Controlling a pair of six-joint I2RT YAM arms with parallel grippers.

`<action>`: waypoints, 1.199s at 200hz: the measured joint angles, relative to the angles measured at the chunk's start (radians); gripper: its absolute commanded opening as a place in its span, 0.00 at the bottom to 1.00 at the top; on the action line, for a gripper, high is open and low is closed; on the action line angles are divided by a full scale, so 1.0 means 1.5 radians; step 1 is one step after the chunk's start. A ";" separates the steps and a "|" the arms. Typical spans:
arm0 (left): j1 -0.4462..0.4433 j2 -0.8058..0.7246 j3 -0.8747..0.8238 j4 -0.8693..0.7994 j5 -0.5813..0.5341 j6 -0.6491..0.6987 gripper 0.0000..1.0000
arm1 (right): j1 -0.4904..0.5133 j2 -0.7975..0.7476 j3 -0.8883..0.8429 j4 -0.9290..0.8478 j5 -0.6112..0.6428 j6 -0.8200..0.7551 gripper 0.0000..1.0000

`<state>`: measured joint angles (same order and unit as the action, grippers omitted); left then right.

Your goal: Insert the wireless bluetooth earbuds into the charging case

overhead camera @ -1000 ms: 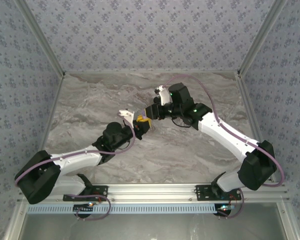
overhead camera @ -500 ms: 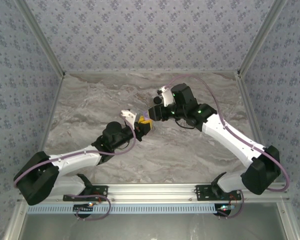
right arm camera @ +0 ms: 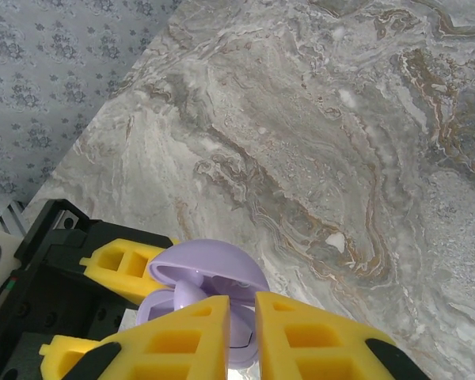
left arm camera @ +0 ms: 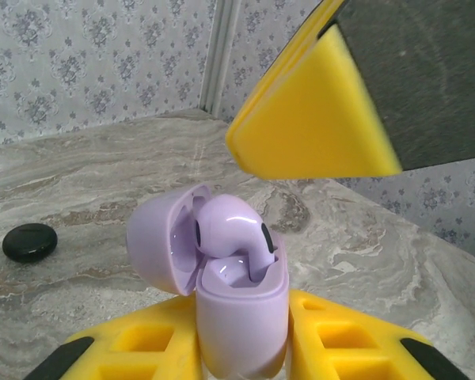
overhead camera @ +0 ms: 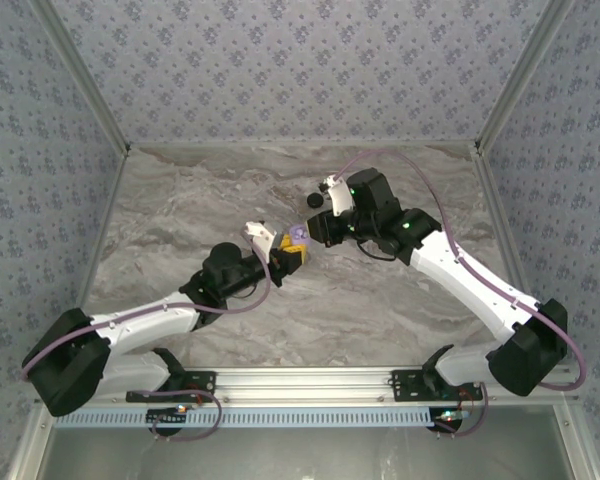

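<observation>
The small pale purple plastic earbud (left arm camera: 226, 237) is seen sitting in the mouth of the round pale purple plastic charging case (left arm camera: 241, 317). Its rounded top pokes up above the rim, so it is judged to be not quite pushed home. It is likely very light, hard and smooth, so it could easily be flicked out or slip away. It is best taken by its rounded head from both sides, or pressed softly from above. The flip lid (left arm camera: 162, 245) of the case is stood open behind the bud. The case is pinched by its lower half between the yellow fingers of the left gripper (left arm camera: 241, 352), and it looks to be held up off the grey marble table (left arm camera: 79, 182). The right gripper (right arm camera: 241, 328) is placed just above the case with its yellow fingers squeezed almost together, and part of the case is seen between them. A flat round black case (left arm camera: 30, 241) is found closed on the table, well apart. Little room is left around the bud, since it is crowded by the open lid and the left fingers.
</observation>
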<state>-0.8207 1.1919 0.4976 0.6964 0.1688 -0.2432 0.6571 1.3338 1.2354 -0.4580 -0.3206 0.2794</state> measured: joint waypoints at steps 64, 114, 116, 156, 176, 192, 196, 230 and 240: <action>0.000 -0.001 0.011 -0.012 0.020 0.005 0.27 | 0.006 0.008 0.012 -0.016 -0.006 -0.006 0.18; 0.000 -0.001 0.019 -0.028 0.023 0.005 0.27 | 0.016 0.024 0.031 -0.033 -0.009 -0.016 0.23; 0.000 -0.001 0.020 -0.028 0.023 0.005 0.28 | 0.017 0.024 0.032 -0.033 -0.008 -0.016 0.23; 0.000 0.000 0.021 -0.031 0.022 0.006 0.27 | 0.020 0.026 0.040 -0.042 0.002 -0.022 0.28; 0.000 0.000 0.021 -0.034 0.021 0.008 0.27 | 0.020 0.024 0.039 -0.042 0.021 -0.022 0.28; 0.000 0.000 0.021 -0.037 0.019 0.010 0.27 | 0.015 0.013 0.033 -0.038 0.036 -0.019 0.29; 0.000 0.000 0.021 -0.038 0.018 0.010 0.27 | 0.014 0.009 0.030 -0.036 0.038 -0.019 0.30; 0.000 0.000 0.021 -0.039 0.020 0.010 0.27 | -0.027 -0.032 0.003 -0.026 0.050 -0.003 0.32; 0.000 0.000 0.021 -0.038 0.026 0.011 0.27 | -0.043 -0.038 -0.005 -0.023 0.049 0.001 0.32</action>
<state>-0.8204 1.1923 0.5297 0.6392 0.2073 -0.2272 0.5919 1.2774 1.2285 -0.4931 -0.2474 0.2802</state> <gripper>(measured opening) 0.275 0.317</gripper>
